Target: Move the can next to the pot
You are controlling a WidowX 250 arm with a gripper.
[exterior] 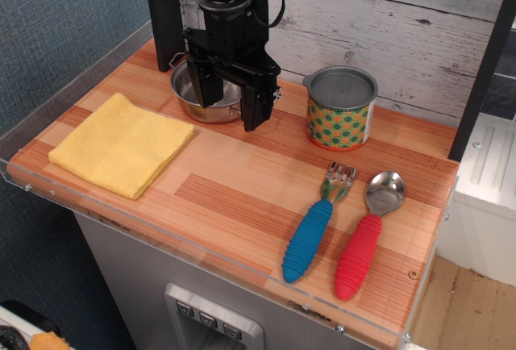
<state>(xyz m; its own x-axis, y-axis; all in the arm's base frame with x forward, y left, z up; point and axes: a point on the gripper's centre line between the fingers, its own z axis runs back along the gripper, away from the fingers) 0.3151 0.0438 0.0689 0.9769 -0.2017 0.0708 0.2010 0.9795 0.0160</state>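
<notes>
The can (341, 108), with a grey metal top and a green-dotted yellow-orange label, stands upright at the back of the wooden table, right of the middle. The shiny steel pot (208, 102) sits at the back left, mostly hidden behind my gripper. My black gripper (228, 106) hangs in front of the pot, left of the can and apart from it. Its fingers are spread open with nothing between them.
A folded yellow cloth (121, 143) lies at the left. A blue-handled fork (316, 224) and a red-handled spoon (367, 235) lie at the front right. A clear rim edges the table (226, 197). A plank wall stands behind.
</notes>
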